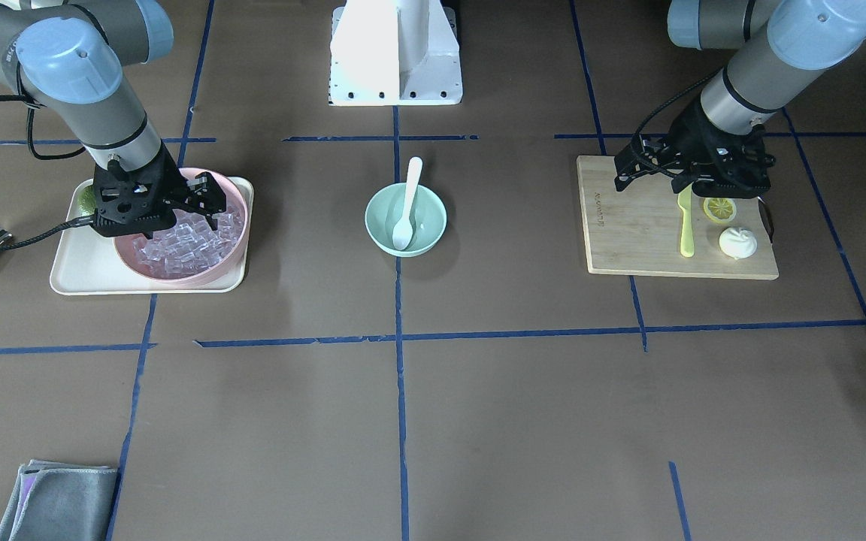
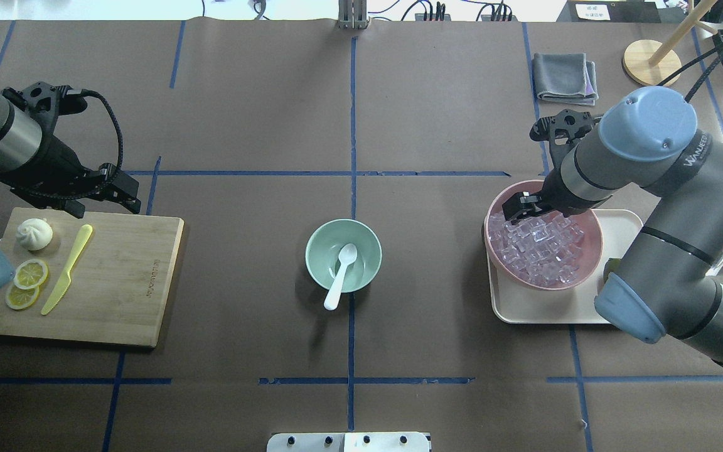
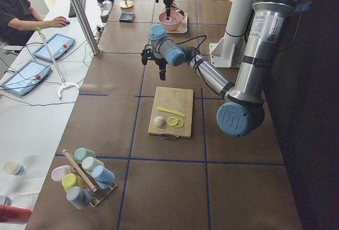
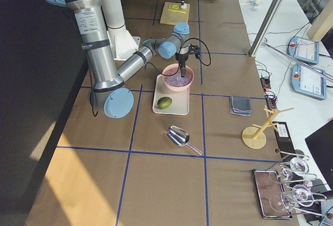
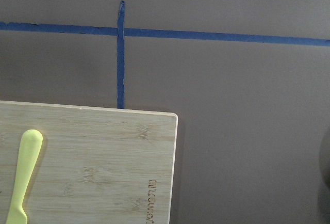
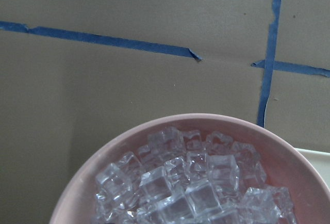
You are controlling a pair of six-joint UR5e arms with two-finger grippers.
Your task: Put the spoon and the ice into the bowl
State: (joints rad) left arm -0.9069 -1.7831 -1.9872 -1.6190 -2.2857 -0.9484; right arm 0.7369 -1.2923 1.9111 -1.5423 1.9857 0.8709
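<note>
Overhead, frame left: left gripper (image 2: 107, 199) hovers at the cutting board's (image 2: 123, 276) upper edge, likely parked clear; jaw spacing unreadable.
Centre: spoon (image 2: 341, 274) lies in the bowl (image 2: 321, 245), handle over the rim.
Right: right gripper (image 2: 520, 207), fingers apart, sits low over the ice (image 2: 540, 254) in the pink bowl (image 2: 578, 276), probably to grasp a cube.
Its wrist view resolves single cubes; overhead does not.

board (image 2: 123, 276): knife (image 2: 66, 270), lemon slices (image 2: 30, 274), white lump (image 2: 34, 233) (a bun, perhaps) | tray (image 2: 543, 307): pink bowl (image 2: 592, 245) | grey cloth (image 2: 562, 76)
</note>
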